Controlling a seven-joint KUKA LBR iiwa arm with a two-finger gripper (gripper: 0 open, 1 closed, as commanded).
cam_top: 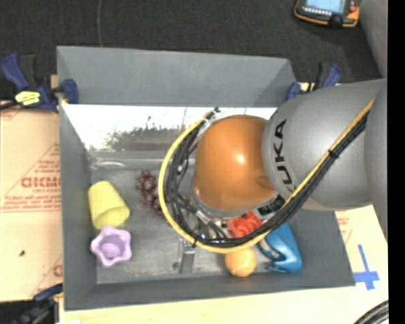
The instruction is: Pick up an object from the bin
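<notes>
- Camera view: found the grey arm (pixel 324 154) reaching into the grey metal bin (pixel 73 194) from the right. Saw its orange dome cover (pixel 229 160) over the bin's middle and a loop of yellow and black cables (pixel 170 194) curving round the cover's left side.
- Spotted the pincer (pixel 186 255) low down beneath the cover, over a bare patch of floor near the middle of the bin's front wall.
- Could not tell whether it was open or closed, nor whether anything sat in it.
- Noted the two things nearest to it: an orange ball (pixel 241 262) to its right, close to the front wall, and a lilac flower-shaped cup (pixel 111 245) to its left, clearly apart from it.
- Saw a blue rounded thing (pixel 285 250) right against the ball's right side, partly tucked under the arm.
- Made out a red-orange piece (pixel 243 225) just above the ball, half hidden by the cables. Could not tell whether it was a robot part or a thing of the bin.
- Found a yellow cup (pixel 108 204) lying on its side near the left wall, just behind the lilac one. Could not tell whether the two touched.
- Saw a small bunch of dark purple grapes (pixel 147 186) further back, between the yellow cup and the cable loop.
</notes>
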